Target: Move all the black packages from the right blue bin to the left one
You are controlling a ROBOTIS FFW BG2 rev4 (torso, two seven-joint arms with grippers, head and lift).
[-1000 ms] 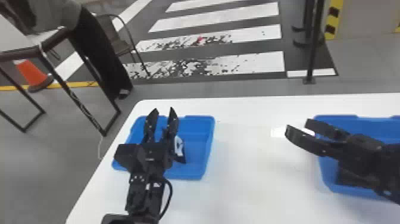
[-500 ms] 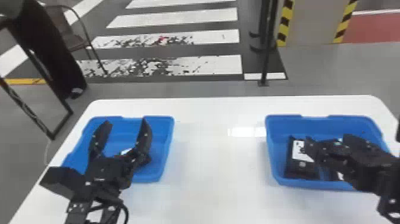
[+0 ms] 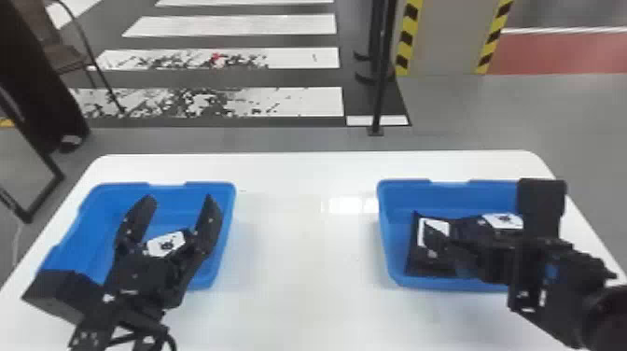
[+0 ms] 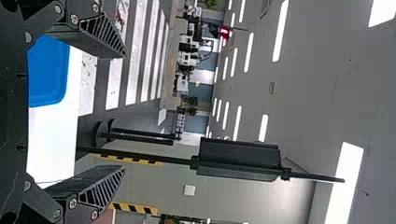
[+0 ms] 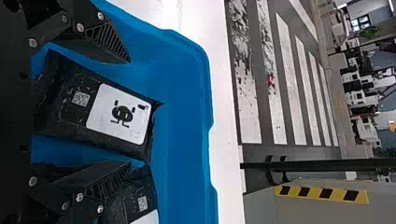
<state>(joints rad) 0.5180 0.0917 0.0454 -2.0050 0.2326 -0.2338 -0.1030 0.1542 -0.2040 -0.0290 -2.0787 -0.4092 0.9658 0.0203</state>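
Beyond the white bench [image 3: 298, 298] runs a striped crossing [image 3: 280, 25]. At the head view's right, the right gripper [image 5: 130, 113] stands with jaws spread astride a black package [image 5: 112, 112] in the right blue bin [image 3: 448, 198], probably to close across its sides; a second package [image 5: 147, 215] lies beside it. At lower left, the left gripper [image 3: 181, 200] hangs over the left bin [image 3: 102, 210], jaws wide and empty (parked clear, presumably), one labelled package [image 3: 165, 243] below.
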